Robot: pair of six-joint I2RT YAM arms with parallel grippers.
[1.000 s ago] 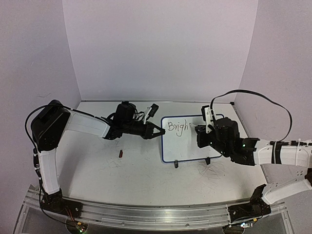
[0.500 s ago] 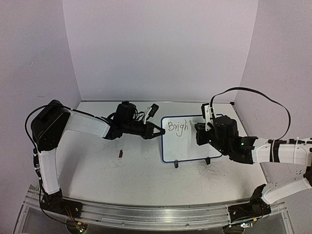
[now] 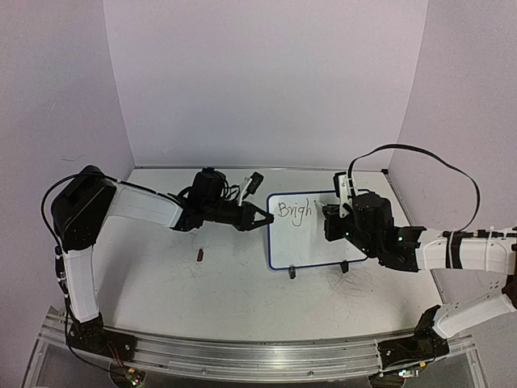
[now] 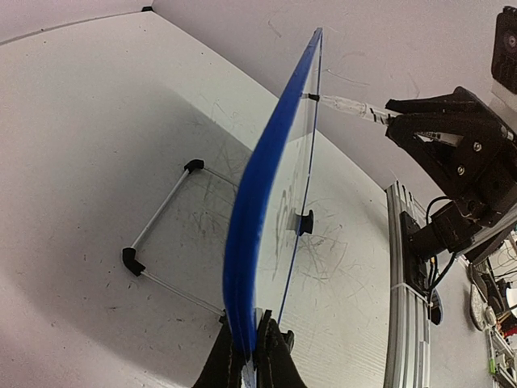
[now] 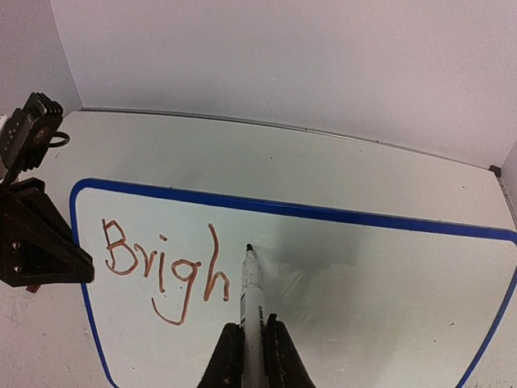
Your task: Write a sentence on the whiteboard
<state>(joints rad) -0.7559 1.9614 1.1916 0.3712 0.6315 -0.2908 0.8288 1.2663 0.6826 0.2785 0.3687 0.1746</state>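
Five letters (image 5: 161, 271), "Brigh", stand on the board (image 3: 311, 242), so the word is unfinished. The stroke in hand looks to be the upright of a "t". The board sits right of centre on the table (image 3: 161, 283), leaning back on a thin wire stand (image 4: 161, 234).

The left gripper (image 3: 265, 217) is pressed together on the board's left rim, pinching the blue frame. The right gripper (image 5: 252, 343) is clamped on the marker (image 5: 252, 295). Its tip (image 5: 249, 246) is at the white face just right of the "h", near that letter's top. Whether the tip actually touches I cannot tell.

To do this well, press lightly. The board is braced only at its left edge and by that stand, and the writing is on the side nearer the brace. A hard push could flex or swing the board. Force should run along the face, not into it.

Start the upright level with the top of the "h" and draw it toward the near edge, stopping on the line the other letters sit on. Lift clear, then cross it with a short stroke from left to right. Leave a small gap after the "h" so the strokes do not merge.

The left pinch should not slacken during the stroke. Plenty of bare board lies to the right for the rest of the word.
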